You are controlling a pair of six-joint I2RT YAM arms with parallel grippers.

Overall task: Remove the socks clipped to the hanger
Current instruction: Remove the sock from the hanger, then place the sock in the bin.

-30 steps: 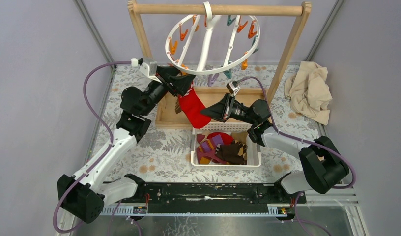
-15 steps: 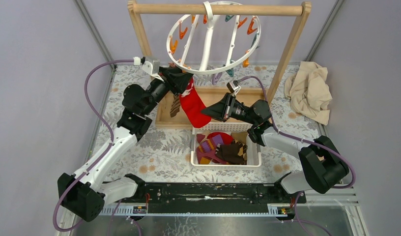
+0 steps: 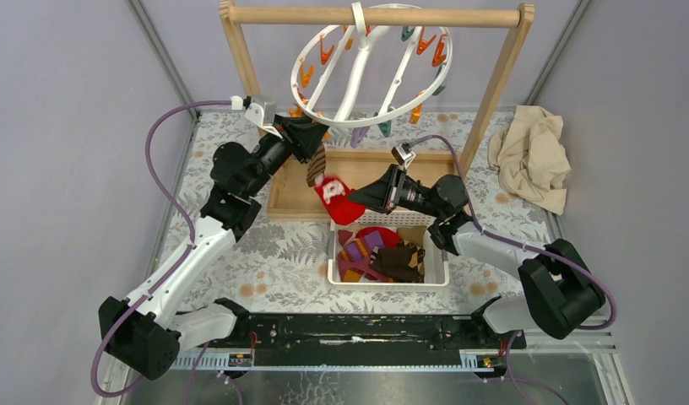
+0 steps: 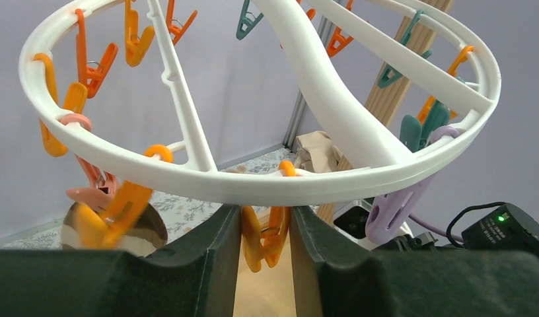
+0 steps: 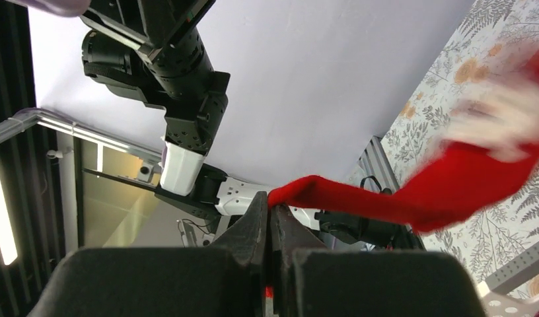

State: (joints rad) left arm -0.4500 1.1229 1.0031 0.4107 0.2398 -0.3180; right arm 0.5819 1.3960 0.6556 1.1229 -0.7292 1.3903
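Nearly done: several socks (image 3: 383,253) lie in the basket (image 3: 387,277) below the right end effector (image 5: 268,214), which is clamped on the red sock (image 5: 452,178), now free of the hanger (image 4: 267,188). One brown-striped sock (image 3: 316,169) hangs clipped just below the left end effector (image 4: 267,224), which is narrowed around an orange clip (image 4: 263,241); can't tell if it's squeezing

Bright even light, soft shadows, motion-blurred red sock (image 5: 452,185)
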